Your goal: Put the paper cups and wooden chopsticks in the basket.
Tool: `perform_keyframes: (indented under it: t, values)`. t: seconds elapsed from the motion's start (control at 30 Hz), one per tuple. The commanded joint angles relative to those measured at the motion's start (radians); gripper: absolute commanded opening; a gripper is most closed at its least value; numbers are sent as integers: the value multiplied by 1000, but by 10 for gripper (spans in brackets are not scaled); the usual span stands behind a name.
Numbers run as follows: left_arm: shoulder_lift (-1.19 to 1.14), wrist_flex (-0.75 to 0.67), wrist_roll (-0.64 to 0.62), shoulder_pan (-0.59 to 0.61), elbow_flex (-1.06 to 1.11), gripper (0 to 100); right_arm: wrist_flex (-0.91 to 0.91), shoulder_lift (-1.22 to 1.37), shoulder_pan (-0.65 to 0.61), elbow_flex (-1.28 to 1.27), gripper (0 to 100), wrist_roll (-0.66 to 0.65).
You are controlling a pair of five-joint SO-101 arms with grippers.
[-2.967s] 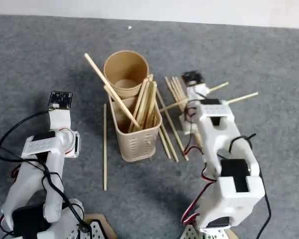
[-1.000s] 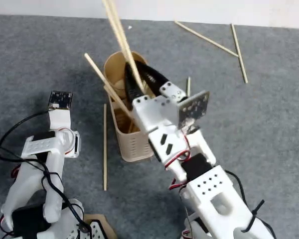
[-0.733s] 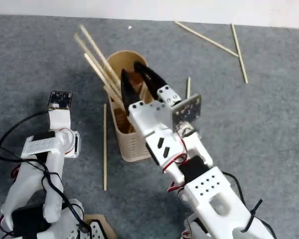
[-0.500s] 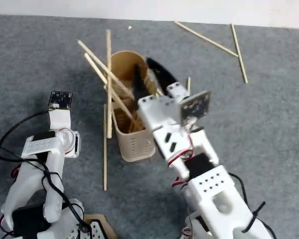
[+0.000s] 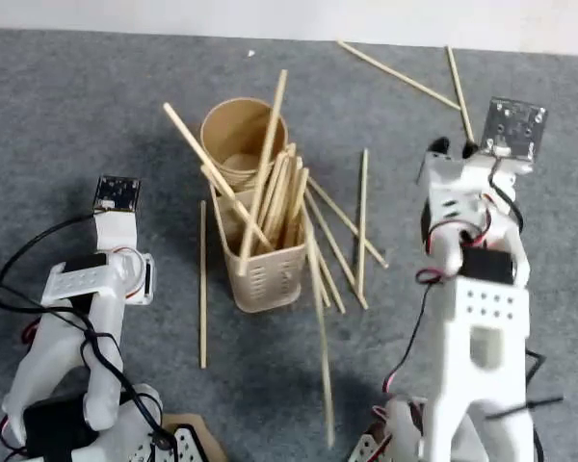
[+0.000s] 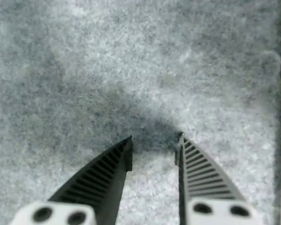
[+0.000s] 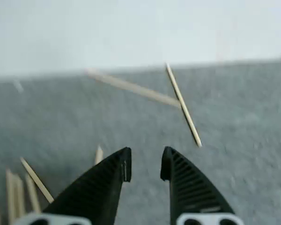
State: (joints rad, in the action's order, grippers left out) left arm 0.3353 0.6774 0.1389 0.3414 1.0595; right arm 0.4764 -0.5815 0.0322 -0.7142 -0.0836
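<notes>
A beige basket (image 5: 265, 265) stands mid-table with several wooden chopsticks (image 5: 275, 188) sticking up out of it. A brown paper cup (image 5: 243, 140) stands upright at the basket's far end. More chopsticks (image 5: 339, 248) lie fanned on the carpet right of the basket, and one (image 5: 202, 284) lies along its left. Two chopsticks (image 5: 400, 75) lie at the far back, also ahead of my right gripper (image 7: 145, 164) as a sharp one (image 7: 182, 105) and a blurred one (image 7: 131, 86). That gripper is open and empty, to the right of the basket. My left gripper (image 6: 154, 143) is open over bare carpet.
Grey carpet covers the table, with a white wall strip along the far edge (image 5: 289, 19). The left arm (image 5: 96, 274) sits left of the basket, the right arm (image 5: 472, 231) to its right. Black cables trail by both arm bases.
The right arm, which was over the basket with chopsticks, let them go and swung away to the right. Chopsticks dropped into the basket and beside it. The left arm stayed still.
</notes>
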Motion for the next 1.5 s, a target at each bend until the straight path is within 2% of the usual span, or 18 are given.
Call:
perform_keyframes:
  t: [0.0,0.23,0.4,0.7,0.8,1.0,1.17,1.3,1.47]
  values:
    - [-2,-14,-2,4,-28,182,7,177,19,51,116,-94]
    - [-2,-14,-2,2,-30,182,193,490,-19,189,116,-334]
    - [-2,-14,-2,2,-31,182,196,599,-102,225,119,-402]
    - [-2,-14,-2,2,-31,182,196,625,-228,223,120,-413]
    - [-2,-14,-2,2,-33,182,194,688,-257,223,120,-454]
    - [-2,-14,-2,2,-31,182,199,872,-220,269,120,-460]
    - [-2,-14,-2,2,-31,182,255,888,-209,338,115,-460]
    - [-2,-14,-2,2,-31,182,255,883,-196,337,0,-460]
    - [-2,-14,-2,2,-31,182,255,846,-125,344,6,-440]
